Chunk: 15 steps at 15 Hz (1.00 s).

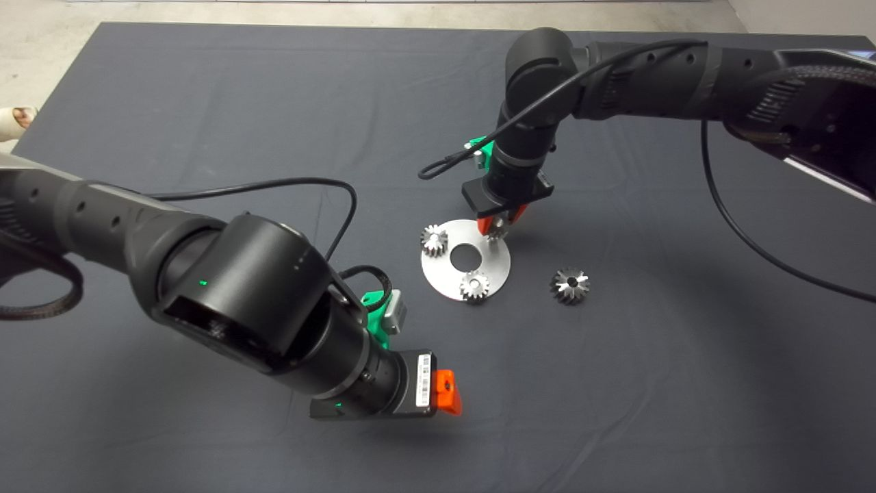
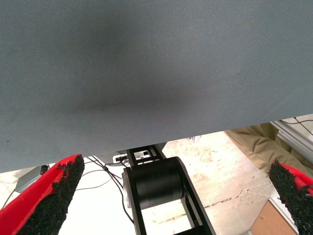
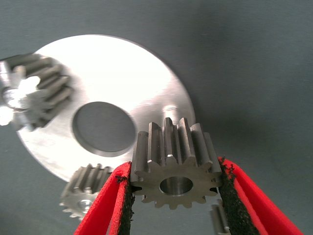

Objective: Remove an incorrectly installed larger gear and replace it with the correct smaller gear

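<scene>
Dark mat [image 1: 205, 103] covers the tabletop, and near its middle lies a round silver plate [image 1: 448, 277] with a centre hole. Two small gears [image 1: 434, 239] [image 1: 473, 285] stand on the plate's rim. The right hand [image 1: 499, 224] is over the plate's far edge, its red fingers [image 3: 110, 205] closed on the smaller gear [image 3: 176, 164]. The larger gear [image 1: 570, 284] sits on the mat just beside the plate. The left hand [image 1: 445, 392] hovers near the mat's front edge, fingers spread wide and holding nothing.
</scene>
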{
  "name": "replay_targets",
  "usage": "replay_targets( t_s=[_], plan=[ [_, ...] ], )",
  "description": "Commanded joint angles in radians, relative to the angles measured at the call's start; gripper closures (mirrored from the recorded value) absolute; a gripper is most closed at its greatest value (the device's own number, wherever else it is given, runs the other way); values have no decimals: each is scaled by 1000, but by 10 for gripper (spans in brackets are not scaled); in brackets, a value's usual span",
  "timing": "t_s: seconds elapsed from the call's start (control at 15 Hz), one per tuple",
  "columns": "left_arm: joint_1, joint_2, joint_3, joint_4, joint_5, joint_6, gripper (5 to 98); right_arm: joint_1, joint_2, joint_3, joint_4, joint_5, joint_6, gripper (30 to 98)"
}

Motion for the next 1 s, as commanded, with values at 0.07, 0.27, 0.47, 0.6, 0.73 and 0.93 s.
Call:
replay_targets(
  t_s=[0.07, 0.27, 0.47, 0.6, 0.73, 0.93],
  plan=[
    [-16, 2, 6, -9, 0, 0, 58, 5, -34, -28, -18, -129, -5, 866],
    [-16, 1, 9, -9, 0, 0, 58, 6, -28, -33, -18, -129, -7, 866],
    [-16, 1, 11, -9, -2, 0, 58, 5, -21, -39, -18, -128, -7, 866],
    [-16, 0, 11, -9, -2, 0, 58, 5, -19, -40, -18, -129, -7, 866],
    [-16, 1, 8, -9, -1, 0, 58, 7, -17, -38, -17, -128, -7, 866],
    [-16, 2, 3, -9, -1, 0, 58, 11, -16, -39, -2, -129, -7, 866]
  ],
)
